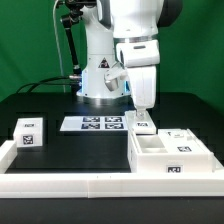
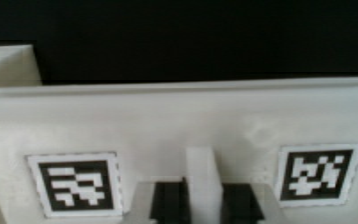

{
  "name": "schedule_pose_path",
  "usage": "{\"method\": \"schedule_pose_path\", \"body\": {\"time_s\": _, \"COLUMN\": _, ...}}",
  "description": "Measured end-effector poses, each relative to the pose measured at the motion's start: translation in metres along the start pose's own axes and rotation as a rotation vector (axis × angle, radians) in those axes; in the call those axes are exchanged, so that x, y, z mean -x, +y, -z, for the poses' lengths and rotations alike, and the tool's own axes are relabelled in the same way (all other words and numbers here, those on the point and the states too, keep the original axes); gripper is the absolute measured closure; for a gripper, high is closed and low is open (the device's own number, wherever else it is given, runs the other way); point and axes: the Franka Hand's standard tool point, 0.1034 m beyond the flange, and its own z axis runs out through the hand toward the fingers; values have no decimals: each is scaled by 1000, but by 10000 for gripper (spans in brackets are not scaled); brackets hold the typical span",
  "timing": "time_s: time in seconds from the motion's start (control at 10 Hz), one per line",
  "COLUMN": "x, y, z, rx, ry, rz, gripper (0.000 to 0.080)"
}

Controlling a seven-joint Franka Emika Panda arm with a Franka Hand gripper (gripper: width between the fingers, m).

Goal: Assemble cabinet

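The cabinet's big white box body (image 1: 172, 157) lies at the exterior view's right, tags facing up. My gripper (image 1: 142, 108) points straight down just behind it, onto a small white tagged cabinet panel (image 1: 145, 126). In the wrist view this panel (image 2: 176, 125) fills the lower two thirds of the picture, with one tag on each side. My dark fingers (image 2: 165, 206) stand close on both sides of its narrow upright ridge (image 2: 202, 180). The gripper (image 2: 202, 208) is shut on that ridge. Another white tagged cabinet block (image 1: 30, 134) sits apart at the exterior view's left.
The marker board (image 1: 95, 123) lies flat in front of the robot base (image 1: 100, 85). A low white rail (image 1: 90, 182) runs along the table's front edge. The table top is black.
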Motion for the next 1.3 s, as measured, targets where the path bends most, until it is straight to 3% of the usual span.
{"method": "schedule_pose_path", "body": {"time_s": 0.3, "x": 1, "y": 4, "z": 1, "rx": 16, "ry": 4, "rz": -5, "gripper": 728}}
{"method": "schedule_pose_path", "body": {"time_s": 0.6, "x": 2, "y": 3, "z": 0, "rx": 14, "ry": 4, "rz": -6, "gripper": 728}}
{"method": "schedule_pose_path", "body": {"time_s": 0.9, "x": -2, "y": 4, "z": -2, "rx": -6, "ry": 6, "rz": -2, "gripper": 728}}
{"method": "schedule_pose_path", "body": {"time_s": 1.3, "x": -1, "y": 8, "z": -3, "rx": -4, "ry": 10, "rz": 0, "gripper": 728}}
